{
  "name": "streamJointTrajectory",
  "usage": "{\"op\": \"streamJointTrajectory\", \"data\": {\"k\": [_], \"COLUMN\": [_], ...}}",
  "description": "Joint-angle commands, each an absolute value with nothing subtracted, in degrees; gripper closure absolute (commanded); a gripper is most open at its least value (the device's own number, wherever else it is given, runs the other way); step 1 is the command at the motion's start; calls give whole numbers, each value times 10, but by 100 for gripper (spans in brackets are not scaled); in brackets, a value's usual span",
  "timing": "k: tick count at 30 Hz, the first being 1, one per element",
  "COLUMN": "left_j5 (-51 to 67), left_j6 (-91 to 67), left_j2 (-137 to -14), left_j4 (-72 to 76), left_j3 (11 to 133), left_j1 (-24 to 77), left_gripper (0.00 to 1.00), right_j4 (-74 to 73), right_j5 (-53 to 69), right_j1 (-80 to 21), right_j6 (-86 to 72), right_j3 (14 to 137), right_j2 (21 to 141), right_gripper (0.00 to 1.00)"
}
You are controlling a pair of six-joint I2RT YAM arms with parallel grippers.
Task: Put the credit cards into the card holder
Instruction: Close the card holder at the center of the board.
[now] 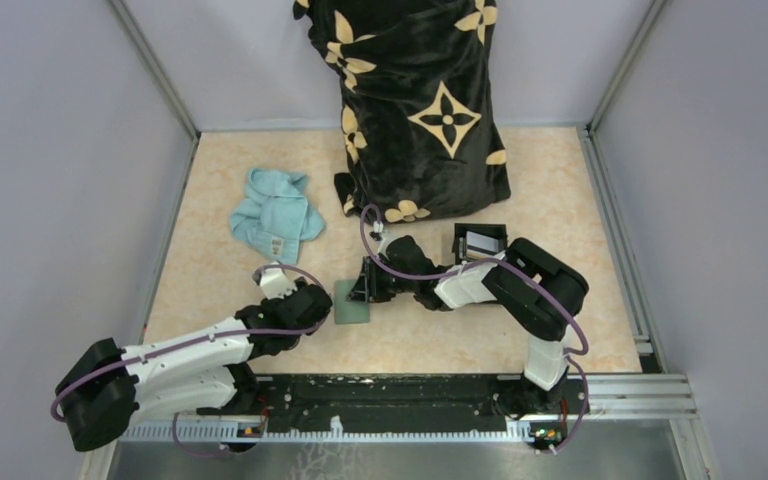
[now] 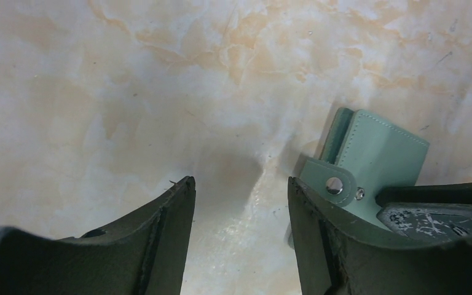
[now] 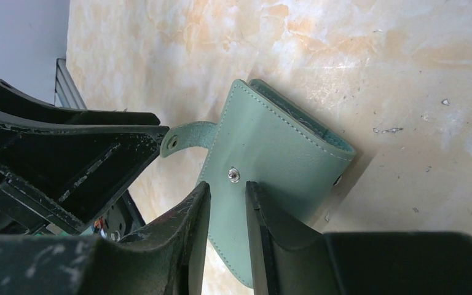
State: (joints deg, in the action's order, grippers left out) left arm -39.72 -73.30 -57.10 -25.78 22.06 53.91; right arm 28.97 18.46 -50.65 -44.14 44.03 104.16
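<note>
Big black plush bundle (image 1: 420, 110) with tan flowers sat against the far edge of the surface, and a light blue cloth (image 1: 275, 215) lay toward the far left corner. The black box (image 1: 460, 242), right of centre, was the container to watch. Something pale and flat showed inside it, probably the credit cards (image 1: 482, 241), though too small to be sure. Cards like that would be thin, stiff and slick, so an edge pinch looked the way to lift one.

Then the card holder (image 3: 270, 147): left of centre, toward the near edge, between the two arms. It was folded over with its snap strap undone, and no card was visible in it. Soft, light and floppy, it would likely slide or buckle under a push, so one gripper ought to pin an edge while the flap is opened. The right gripper (image 3: 227, 190) had its jaws drawn narrow right at the holder's edge; whether they pinched it, I couldn't tell. The left gripper (image 2: 239, 184) stood wide with nothing between, one finger just beside the holder.
</note>
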Motion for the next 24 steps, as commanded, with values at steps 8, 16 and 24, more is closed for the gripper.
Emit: {"op": "streamJointTrajectory", "data": {"k": [8, 16, 24], "left_j5": [-423, -413, -392], "left_j6": [-683, -661, -645], "left_j2": [-574, -542, -532], "left_j4": [-164, -145, -132], "left_j3": [210, 207, 210], "left_j1": [539, 539, 539], "left_gripper": [35, 35, 36], "right_j4": [270, 267, 262], "right_j5": [147, 145, 144], "right_j1": [-514, -514, -514], "right_j6": [-425, -423, -421], "right_j3": [451, 451, 452], "right_j2": [1057, 1057, 1056], "right_gripper": [72, 73, 73]}}
